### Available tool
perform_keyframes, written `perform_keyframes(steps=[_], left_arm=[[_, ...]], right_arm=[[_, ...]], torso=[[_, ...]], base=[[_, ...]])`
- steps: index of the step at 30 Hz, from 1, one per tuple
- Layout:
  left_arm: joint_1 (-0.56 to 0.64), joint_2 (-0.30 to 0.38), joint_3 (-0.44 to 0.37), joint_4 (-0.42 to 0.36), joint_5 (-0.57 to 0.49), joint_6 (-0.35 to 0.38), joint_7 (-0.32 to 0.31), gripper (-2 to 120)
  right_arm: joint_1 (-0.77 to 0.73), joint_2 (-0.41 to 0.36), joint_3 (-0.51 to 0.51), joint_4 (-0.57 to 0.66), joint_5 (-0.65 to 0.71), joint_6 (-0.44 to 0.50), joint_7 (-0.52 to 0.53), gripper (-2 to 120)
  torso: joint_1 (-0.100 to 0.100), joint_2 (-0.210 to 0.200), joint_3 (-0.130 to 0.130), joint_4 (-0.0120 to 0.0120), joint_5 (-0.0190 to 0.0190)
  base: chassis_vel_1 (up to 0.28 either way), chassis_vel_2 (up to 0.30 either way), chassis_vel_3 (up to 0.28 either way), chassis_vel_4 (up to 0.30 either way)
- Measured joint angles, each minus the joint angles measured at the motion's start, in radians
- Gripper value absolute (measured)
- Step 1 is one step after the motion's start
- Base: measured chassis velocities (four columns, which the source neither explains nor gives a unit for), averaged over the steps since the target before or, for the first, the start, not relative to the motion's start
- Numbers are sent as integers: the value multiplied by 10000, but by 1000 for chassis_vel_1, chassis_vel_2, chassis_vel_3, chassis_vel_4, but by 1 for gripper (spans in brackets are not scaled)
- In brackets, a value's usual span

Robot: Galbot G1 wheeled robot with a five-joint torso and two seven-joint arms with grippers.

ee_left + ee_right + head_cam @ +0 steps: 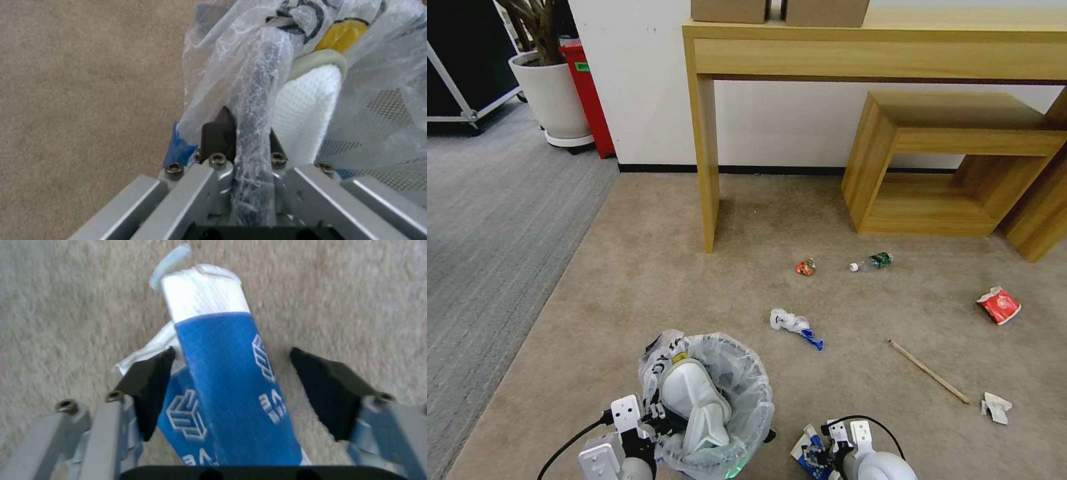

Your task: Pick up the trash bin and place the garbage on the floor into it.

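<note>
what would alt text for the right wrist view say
The right gripper hangs open over beige carpet, its black pads either side of a blue-and-white wrapper that stands between them with a gap on one side.

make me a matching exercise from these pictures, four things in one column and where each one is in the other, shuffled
Things:
1. white slippers
2. blue-and-white wrapper
3. green-labelled bottle
4. trash bin rim

Places or states:
A. lying on the floor near the wooden bench
B. clamped by the left gripper
C. inside the bin
D. between the open fingers of the right gripper

Pairs: 1-C, 2-D, 3-A, 4-B
</note>
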Motion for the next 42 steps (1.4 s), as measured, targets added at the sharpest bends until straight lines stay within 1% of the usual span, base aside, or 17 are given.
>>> perform_keyframes(steps=[2,3,5,7,9,10,11,14,17,18,21,22,23,32,37,41,42], left_arm=[[18,-1,13,3,17,-2,-3,0],[22,-1,16,7,31,-3,-5,0],[30,-4,24,9,45,-4,-6,0],[51,-18,55,10,92,-9,-6,0],[56,-26,74,12,109,-9,-5,0],[59,-46,92,26,155,-12,-6,0],[59,-46,92,26,155,-12,-6,0],[83,-99,160,41,248,-27,0,0],[92,-128,189,43,289,-32,6,0],[98,-146,204,48,314,-39,10,0],[117,-162,215,53,347,-46,12,0],[127,-179,220,53,372,-49,13,0],[131,-190,226,54,386,-54,17,0],[162,-280,295,71,502,-74,38,0],[160,-310,309,71,505,-76,43,0],[163,-321,323,72,505,-80,43,0],[162,-338,338,72,509,-80,43,0]], right_arm=[[18,17,5,-35,-18,99,15,59],[18,23,0,-47,-23,139,27,54],[18,25,1,-52,-31,162,37,52],[20,43,1,-75,-39,211,43,44],[22,49,-2,-75,-47,233,45,42],[29,53,-4,-86,-57,271,46,36],[29,53,-4,-86,-57,271,46,36],[44,56,-5,-86,-58,318,60,26],[46,51,-4,-77,-53,332,60,21],[45,38,-6,-58,-47,345,56,14],[42,15,-9,-45,-45,365,54,10],[41,5,3,-33,-42,373,53,4],[39,1,7,-29,-37,381,53,2],[22,-53,88,83,-48,444,44,0],[15,-140,465,423,-230,581,-101,0],[116,-286,962,863,-539,808,-299,0],[178,-437,1324,1186,-659,919,-416,0]], torso=[[0,-2,2,8,15],[0,-2,2,6,8],[0,-2,2,6,7],[0,-2,2,5,10],[0,-2,2,7,14],[0,-3,2,8,12],[0,-3,2,8,12],[1,-3,2,8,14],[0,-3,3,10,17],[0,-3,2,11,18],[1,-3,3,11,18],[1,-3,2,10,16],[1,-4,3,9,16],[1,-3,2,8,12],[1,-4,3,6,11],[2,-4,3,7,11],[1,-4,3,7,9]], base=[[0,0,0,0],[0,0,0,0],[0,0,0,0],[0,0,0,0],[0,0,0,0],[0,0,0,0],[0,0,0,0],[0,0,0,0],[0,0,0,0],[0,0,0,0],[0,0,0,0],[0,0,0,0],[0,0,0,0],[0,0,0,0],[0,0,0,0],[0,0,0,0],[0,0,0,0]])
